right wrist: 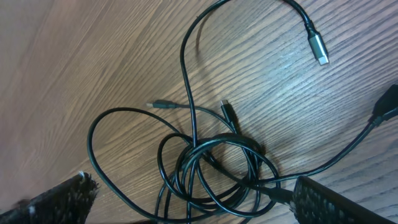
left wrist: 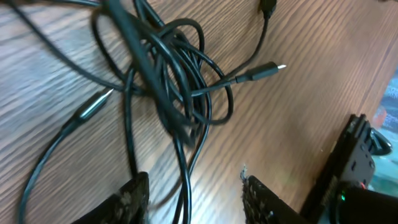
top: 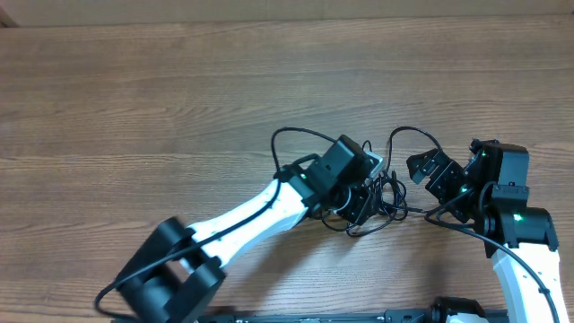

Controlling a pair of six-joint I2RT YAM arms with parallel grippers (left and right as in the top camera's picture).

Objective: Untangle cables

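1. Site. A wood-grain table [top: 179, 108] is observed, with both arms brought in over its right-hand part.

2. Task item. The cables [top: 387, 199] are found on the table surface between the two grippers, gathered into one knot of overlapping loops. In the right wrist view the knot is seen low in the frame, with one long strand led away towards the top and ended by a silver-tipped plug [right wrist: 318, 48] lying flat on the wood. Two smaller plug ends [right wrist: 163, 105] are noted just above the knot. In the left wrist view a further metal-tipped plug [left wrist: 267, 70] is seen projecting to the right of the bundle.

3. Left gripper [left wrist: 194, 183]. The fingers [left wrist: 130, 199] are seen parted, low over the table. More than one cord is passed through the gap between them; none is pinched, and no contact with either finger can be confirmed.

4. Right gripper [right wrist: 193, 183]. The jaws are spread wide, off to the right of the knot. Nothing is grasped.
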